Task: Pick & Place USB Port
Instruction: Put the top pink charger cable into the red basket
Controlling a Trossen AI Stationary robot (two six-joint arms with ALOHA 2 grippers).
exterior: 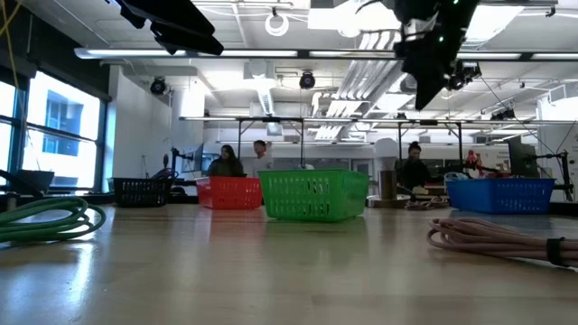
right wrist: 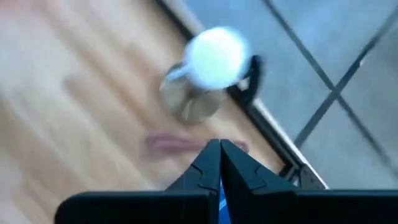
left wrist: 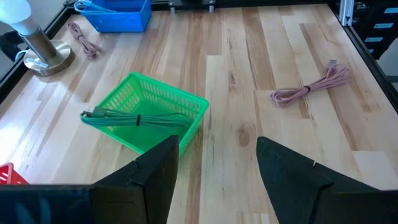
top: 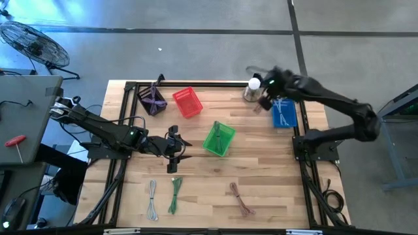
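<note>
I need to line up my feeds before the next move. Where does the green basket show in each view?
High view: green basket mid-table, right of the red basket.
Low view: centre, red basket just left.
Left wrist view: ahead of the left claw, green cable across its rim.
Right wrist view: not in it.
Shared landmark: blue basket.

Four cameras on my rig: one overhead, one at tabletop level, one per wrist.

My high view looks straight down on the table. The low view looks level across it into the room. My left wrist camera faces the green basket just ahead of its fingers; all three share it. The right wrist camera looks down on the lamp.
</note>
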